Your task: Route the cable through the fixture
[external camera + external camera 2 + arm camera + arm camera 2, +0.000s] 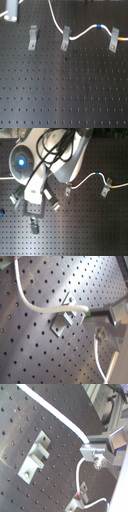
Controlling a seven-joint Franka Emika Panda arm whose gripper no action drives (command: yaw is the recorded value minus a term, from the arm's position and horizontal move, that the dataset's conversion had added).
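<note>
No readable text, labels, brands, numbers or signs in any view.

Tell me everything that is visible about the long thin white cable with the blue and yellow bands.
The long thin white flexible cable lies on the black perforated board in loose curves. In the first exterior view it comes down from the top edge, passes the middle small grey bent-metal clip, rises to a short blue band, then drops to a yellow-orange band beside the clip on the first exterior view's right. The third clip stands apart from it.
</note>
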